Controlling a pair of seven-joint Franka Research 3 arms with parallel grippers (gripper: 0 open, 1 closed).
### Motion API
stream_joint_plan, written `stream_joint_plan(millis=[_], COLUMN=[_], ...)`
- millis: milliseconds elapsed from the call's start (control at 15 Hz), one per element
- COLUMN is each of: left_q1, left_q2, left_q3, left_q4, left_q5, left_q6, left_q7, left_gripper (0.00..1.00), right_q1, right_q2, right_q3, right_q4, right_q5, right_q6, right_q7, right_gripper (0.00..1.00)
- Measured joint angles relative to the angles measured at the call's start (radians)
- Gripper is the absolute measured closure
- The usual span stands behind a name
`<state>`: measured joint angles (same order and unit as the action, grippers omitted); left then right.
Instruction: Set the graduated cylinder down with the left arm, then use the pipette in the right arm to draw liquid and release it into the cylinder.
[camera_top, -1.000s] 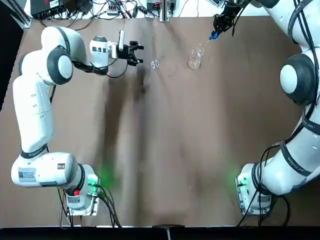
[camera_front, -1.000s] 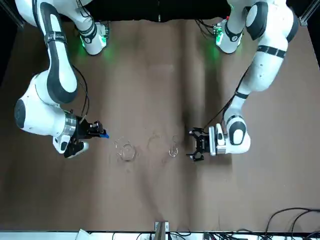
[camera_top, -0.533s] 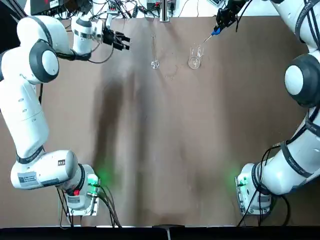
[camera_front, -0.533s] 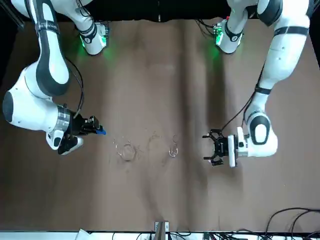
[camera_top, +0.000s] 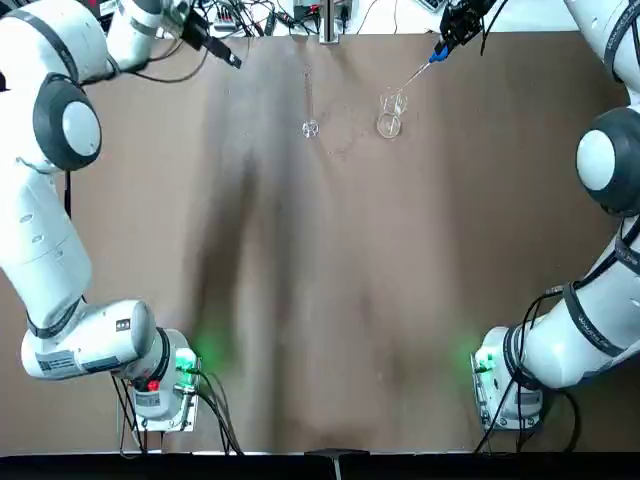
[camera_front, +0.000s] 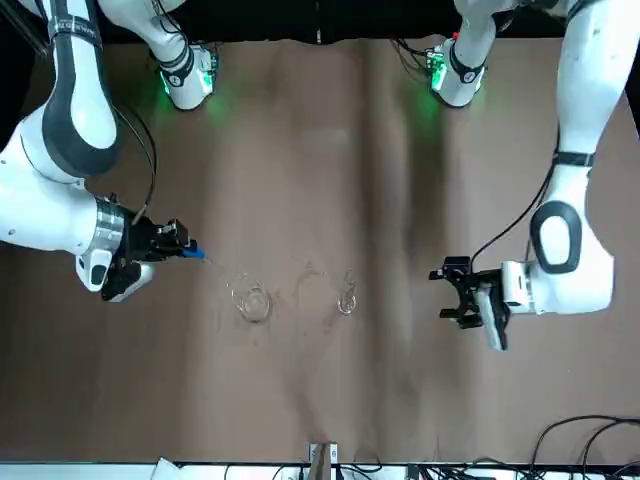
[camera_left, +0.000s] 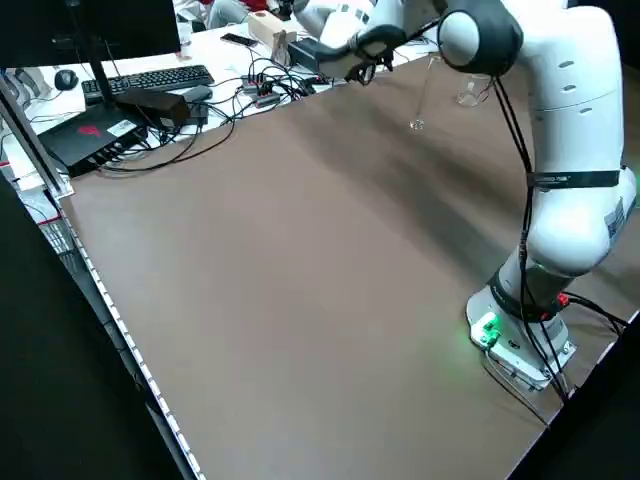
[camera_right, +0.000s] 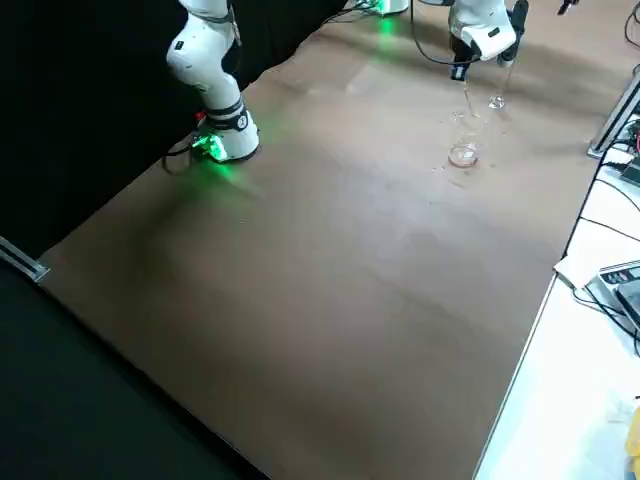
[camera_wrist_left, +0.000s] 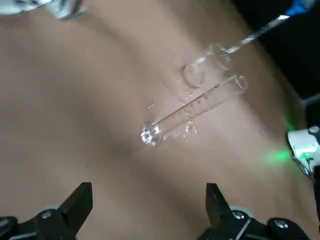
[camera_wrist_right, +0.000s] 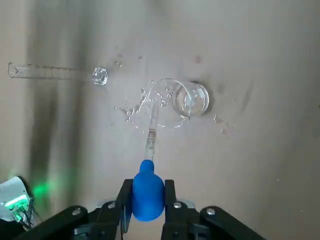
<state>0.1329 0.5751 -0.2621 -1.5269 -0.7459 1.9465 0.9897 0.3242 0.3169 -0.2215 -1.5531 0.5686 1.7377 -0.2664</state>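
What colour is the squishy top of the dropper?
Bright blue. The pipette bulb shows best in the right wrist view, squeezed between the right gripper fingers.

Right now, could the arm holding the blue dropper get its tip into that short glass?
Probably yes. The right gripper holds the pipette just above the beaker, with nothing between; the graduated cylinder stands apart.

The right tool pinches the pipette by its blue bulb, stem tip over the beaker; the graduated cylinder stands apart.
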Motion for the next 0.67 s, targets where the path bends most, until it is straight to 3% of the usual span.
stream_joint_plan(millis=[400, 533, 667], left_q1=[-0.024, -0.033, -0.039], left_q2=[-0.157, -0.207, -0.262], left_q3=[0.001, 0.001, 0.001], left_q4=[0.001, 0.001, 0.002], left_q5=[0.569, 0.680, 0.731], left_q6=[-0.013, -0.121, -0.275], left_q7=[-0.713, -0.884, -1.012], left_gripper=[0.00, 0.00, 0.00], right_q1=[-0.002, 0.000, 0.003], right_q2=[-0.016, -0.023, -0.027], right_q3=[0.007, 0.013, 0.016], right_q4=[0.006, 0.006, 0.008], right_q5=[0.003, 0.021, 0.058], right_q6=[-0.012, -0.013, -0.014], right_q7=[0.002, 0.019, 0.026], right_gripper=[0.70, 0.70, 0.70])
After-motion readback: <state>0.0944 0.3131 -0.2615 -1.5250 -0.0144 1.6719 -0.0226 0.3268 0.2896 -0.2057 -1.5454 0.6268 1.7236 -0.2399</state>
